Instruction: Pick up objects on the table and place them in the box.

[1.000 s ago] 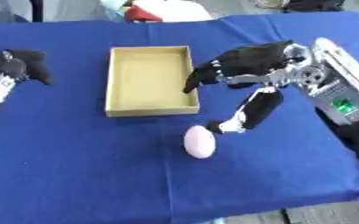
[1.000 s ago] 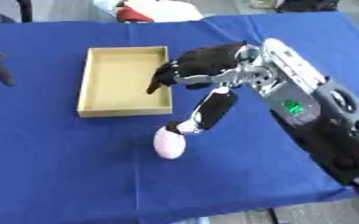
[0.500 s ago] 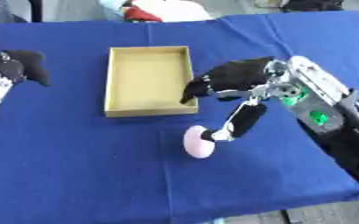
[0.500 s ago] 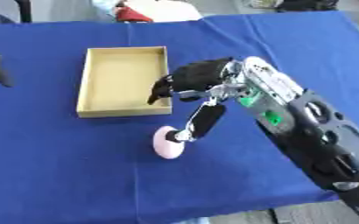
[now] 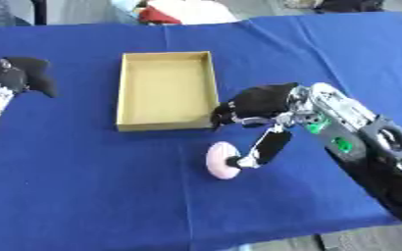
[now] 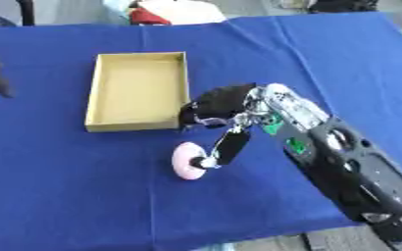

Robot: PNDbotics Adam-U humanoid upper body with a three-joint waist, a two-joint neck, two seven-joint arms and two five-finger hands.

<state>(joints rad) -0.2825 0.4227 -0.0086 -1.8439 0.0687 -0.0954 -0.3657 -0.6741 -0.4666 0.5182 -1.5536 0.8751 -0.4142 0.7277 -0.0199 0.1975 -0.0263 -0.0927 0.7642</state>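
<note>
A pale pink egg-shaped object (image 5: 221,160) lies on the blue cloth just below the box's near right corner. The tan cardboard box (image 5: 124,100) stands open with nothing visible inside. My right hand (image 5: 258,103) hangs over the pink object; its thumb tip touches the object's right side and its fingers curve down beside the box's near right corner, above the object. The hand stays open, not closed round it. My left hand (image 5: 15,76) rests at the far left edge, fingers relaxed, away from everything.
The blue cloth (image 5: 110,196) covers the whole table. Red and white items (image 5: 183,11) lie past the far edge. The near table edge runs along the bottom right.
My right hand has moved mostly down, its fingers still by the box's near right corner and its thumb still at the pink object. The object and box stayed put.
</note>
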